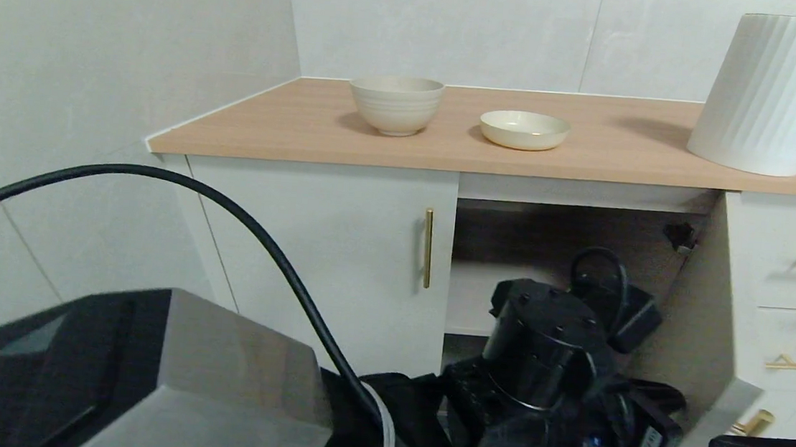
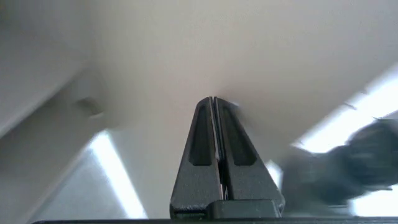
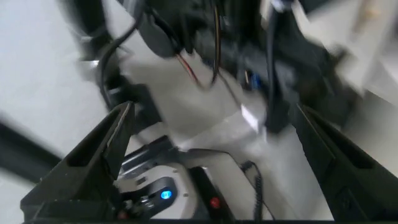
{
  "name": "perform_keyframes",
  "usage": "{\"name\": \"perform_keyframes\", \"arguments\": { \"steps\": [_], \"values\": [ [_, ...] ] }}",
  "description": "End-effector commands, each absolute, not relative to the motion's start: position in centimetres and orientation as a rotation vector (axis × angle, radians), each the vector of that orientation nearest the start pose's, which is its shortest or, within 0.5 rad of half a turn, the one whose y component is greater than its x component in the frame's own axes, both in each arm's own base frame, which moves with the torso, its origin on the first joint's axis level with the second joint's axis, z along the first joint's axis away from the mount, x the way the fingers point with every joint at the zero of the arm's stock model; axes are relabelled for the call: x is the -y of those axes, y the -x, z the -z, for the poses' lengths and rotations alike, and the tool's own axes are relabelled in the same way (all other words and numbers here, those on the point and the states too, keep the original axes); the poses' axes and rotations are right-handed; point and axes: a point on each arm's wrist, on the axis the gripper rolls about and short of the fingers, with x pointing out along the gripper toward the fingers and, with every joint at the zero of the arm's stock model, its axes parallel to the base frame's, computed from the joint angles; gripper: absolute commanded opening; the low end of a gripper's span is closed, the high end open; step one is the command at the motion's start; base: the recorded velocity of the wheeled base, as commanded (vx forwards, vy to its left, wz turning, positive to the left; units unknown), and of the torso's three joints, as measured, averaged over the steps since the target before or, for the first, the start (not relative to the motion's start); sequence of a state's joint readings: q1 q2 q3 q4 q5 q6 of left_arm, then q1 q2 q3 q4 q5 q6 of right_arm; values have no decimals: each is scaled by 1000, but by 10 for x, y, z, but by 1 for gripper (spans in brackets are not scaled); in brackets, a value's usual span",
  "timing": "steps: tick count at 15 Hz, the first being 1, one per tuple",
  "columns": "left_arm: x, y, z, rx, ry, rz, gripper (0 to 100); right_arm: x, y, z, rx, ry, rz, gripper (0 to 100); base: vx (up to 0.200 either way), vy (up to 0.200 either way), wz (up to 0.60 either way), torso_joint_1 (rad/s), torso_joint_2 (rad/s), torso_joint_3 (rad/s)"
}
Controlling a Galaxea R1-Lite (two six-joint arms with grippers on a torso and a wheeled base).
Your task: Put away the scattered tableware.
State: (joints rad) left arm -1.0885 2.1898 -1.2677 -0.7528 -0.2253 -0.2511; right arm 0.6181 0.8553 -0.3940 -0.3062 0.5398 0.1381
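The bowl (image 1: 395, 104) and shallow dish (image 1: 524, 129) are seen apart on the countertop (image 1: 291, 128), both upright with mouths up. Being round, no long axis is offered. The cupboard (image 1: 560, 266) below is found open, likely to receive them. The left gripper (image 2: 213, 102) is pressed together on nothing, and the right gripper (image 3: 212, 109) is spread wide, empty.

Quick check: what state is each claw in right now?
Left claw: closed, nothing held.
Right claw: open, nothing held.
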Motion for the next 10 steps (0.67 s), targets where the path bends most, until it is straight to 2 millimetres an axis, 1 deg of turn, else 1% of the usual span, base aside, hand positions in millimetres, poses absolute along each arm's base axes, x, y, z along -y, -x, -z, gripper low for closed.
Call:
{"name": "perform_keyframes", "arguments": {
  "steps": [1,2,3,6,7,8,9,10],
  "values": [
    [412,-164,-149,-303,182,1339,0,-58,-59,-207,-192,-120,-1203,100,0,0,0,0,0,0],
    [407,-167,-159,-270,206,1283,0,-58,-58,-207,-194,-122,-1219,100,0,0,0,0,0,0],
    [393,-183,-164,-256,215,1215,0,-59,-59,-206,-204,-122,-1222,100,0,0,0,0,0,0],
    [357,-203,-180,-239,230,1142,0,-62,-63,-203,-231,-121,-1221,100,0,0,0,0,0,0],
    [350,-211,-184,-225,235,1114,0,-63,-65,-203,-242,-121,-1218,100,0,0,0,0,0,0],
    [337,-219,-191,-210,243,1082,0,-66,-70,-202,-265,-122,-1212,100,0,0,0,0,0,0],
    [320,-226,-197,-199,249,1045,0,-72,-78,-203,-294,-124,-1203,100,0,0,0,0,0,0],
    [302,-231,-202,-195,251,1005,0,-81,-91,-206,-324,-122,-1184,100,0,0,0,0,0,0]
  ]
}}
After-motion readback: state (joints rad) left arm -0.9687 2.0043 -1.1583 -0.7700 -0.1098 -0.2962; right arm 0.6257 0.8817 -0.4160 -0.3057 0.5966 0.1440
